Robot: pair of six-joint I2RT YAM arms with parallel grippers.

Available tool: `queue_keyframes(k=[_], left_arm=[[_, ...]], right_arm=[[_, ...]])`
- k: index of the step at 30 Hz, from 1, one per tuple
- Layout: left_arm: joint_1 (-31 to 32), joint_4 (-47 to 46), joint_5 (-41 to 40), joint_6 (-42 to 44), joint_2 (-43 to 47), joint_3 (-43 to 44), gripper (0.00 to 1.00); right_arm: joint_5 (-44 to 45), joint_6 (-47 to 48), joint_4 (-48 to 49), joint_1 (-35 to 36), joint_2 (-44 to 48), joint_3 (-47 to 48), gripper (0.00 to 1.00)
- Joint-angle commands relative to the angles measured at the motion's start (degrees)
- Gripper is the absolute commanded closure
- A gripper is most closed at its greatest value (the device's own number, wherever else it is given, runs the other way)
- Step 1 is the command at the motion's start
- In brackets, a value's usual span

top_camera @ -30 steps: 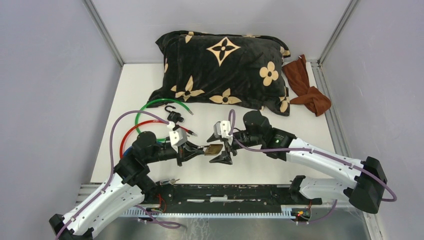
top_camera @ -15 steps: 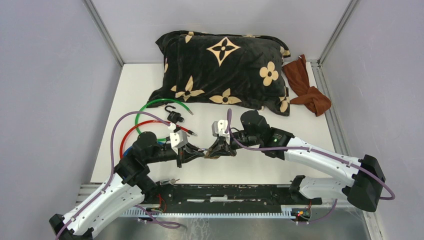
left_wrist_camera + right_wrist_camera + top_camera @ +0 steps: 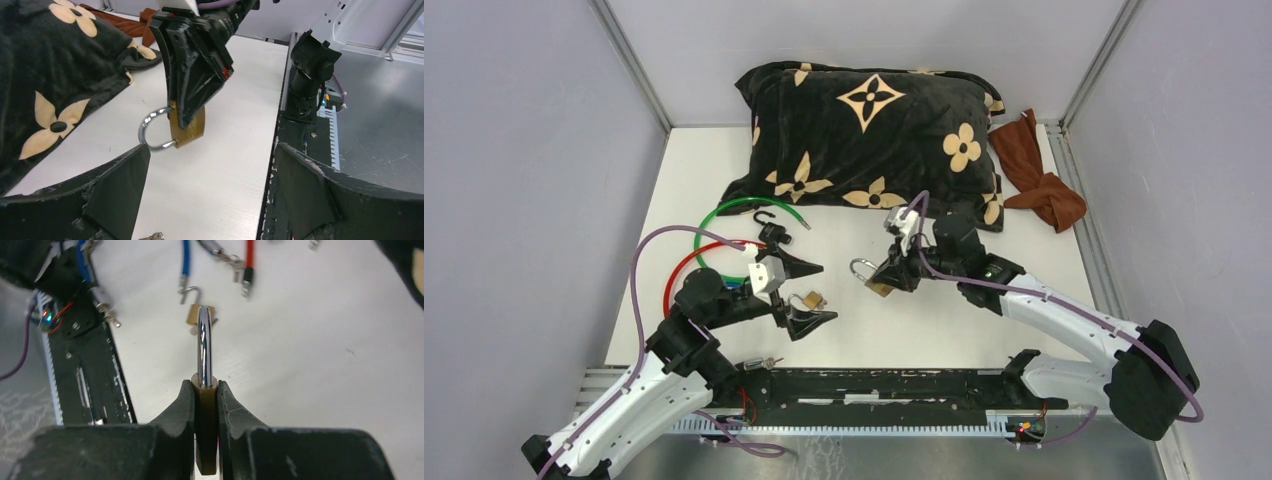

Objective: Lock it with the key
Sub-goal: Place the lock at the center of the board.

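padlock (image 3: 205, 430) in right jaws (smaller lock (image 3: 808, 299), maybe keyed, nearby)

Pillow (image 3: 869, 130) at 12 o'clock on the table (image 3: 924, 335), against the back wall. Cloth (image 3: 1036, 175) touches its right end, 2 o'clock. Cable loops (image 3: 724, 215) at 9 o'clock, just behind the left gripper (image 3: 824, 292). Small padlock (image 3: 807, 300) lies on the table between that gripper's spread fingers. Second padlock (image 3: 189, 132) is at its 3 o'clock (pinched in the right gripper (image 3: 890, 280), clear of the pillow).
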State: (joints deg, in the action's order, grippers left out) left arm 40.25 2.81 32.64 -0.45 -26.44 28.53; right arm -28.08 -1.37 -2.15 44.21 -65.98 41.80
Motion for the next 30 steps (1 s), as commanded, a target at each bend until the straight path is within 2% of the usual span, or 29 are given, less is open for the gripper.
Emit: queue_keyframes(k=[1, 7, 12, 30], left_arm=[[-0.2, -2.6, -1.7, -1.0, 0.9, -0.5, 0.00], [-0.1, -1.6, -2.0, -0.5, 1.5, -0.1, 0.00], [-0.2, -1.1, -2.0, -0.4, 1.8, -0.1, 0.00], [-0.2, -0.8, -1.9, 0.0, 1.7, 0.1, 0.00]], right_arm=[[2.6, -16.3, 12.6, -8.1, 3.3, -4.3, 1.00], [0.9, -27.5, 18.8, -16.7, 2.8, -12.3, 1.00], [0.7, -31.7, 22.6, -22.6, 2.8, -17.2, 1.00], [0.2, -29.0, 20.0, -37.5, -1.4, -24.5, 1.00]])
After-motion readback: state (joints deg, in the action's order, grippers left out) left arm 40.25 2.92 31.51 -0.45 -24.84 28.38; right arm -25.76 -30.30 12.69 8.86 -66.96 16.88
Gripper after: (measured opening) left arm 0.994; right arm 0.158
